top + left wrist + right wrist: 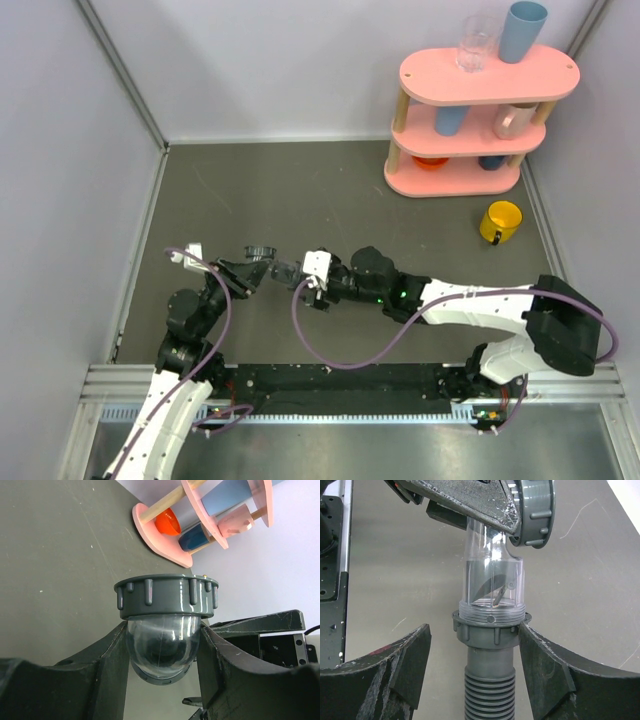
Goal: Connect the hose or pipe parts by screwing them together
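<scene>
My left gripper (162,630) is shut on a clear curved pipe fitting (162,647) with a grey ribbed ring nut (166,597) on top. In the right wrist view the fitting's clear straight end (492,580) sits in a second grey ring nut (489,630) on a grey ribbed hose (489,695). My right gripper (472,632) is open around that nut: one finger (540,665) touches it and the other (410,660) stands apart. From above, the left gripper (252,276) and the right gripper (292,272) meet at the fitting (262,252).
A pink three-tier shelf (480,90) with cups and a glass stands at the back right, and a yellow mug (501,221) sits on the dark table in front of it. Purple cables (330,350) loop off both arms. Grey walls close in the table.
</scene>
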